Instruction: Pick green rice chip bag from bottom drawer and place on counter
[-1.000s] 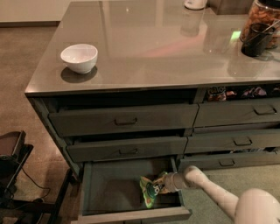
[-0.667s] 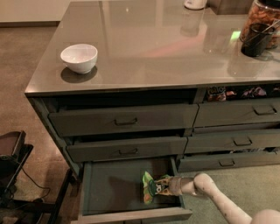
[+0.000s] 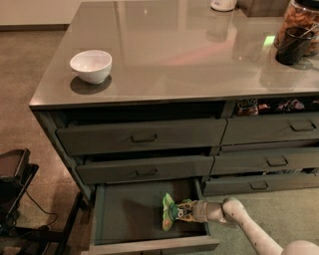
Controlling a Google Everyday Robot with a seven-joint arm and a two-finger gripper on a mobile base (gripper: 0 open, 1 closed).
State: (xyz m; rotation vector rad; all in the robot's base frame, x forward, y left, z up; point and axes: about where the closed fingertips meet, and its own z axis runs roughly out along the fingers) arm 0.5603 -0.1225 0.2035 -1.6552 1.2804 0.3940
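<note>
The green rice chip bag (image 3: 169, 211) stands on edge inside the open bottom drawer (image 3: 124, 214), near its right side. My gripper (image 3: 182, 211) reaches in from the right over the drawer's side wall and is shut on the bag's right side. The white arm runs from it to the lower right corner. The counter (image 3: 179, 50) is the glossy grey-brown top of the cabinet island above the drawers.
A white bowl (image 3: 91, 65) sits on the counter's left front. A dark cup (image 3: 291, 46) and a jar of snacks (image 3: 299, 15) stand at the right back. Closed drawers with metal handles (image 3: 144, 139) are above the open one. A dark stand (image 3: 15, 179) is at left.
My gripper has turned, barely moving sideways, and the bag has tipped from leaning at a slant to standing upright in its grip.
</note>
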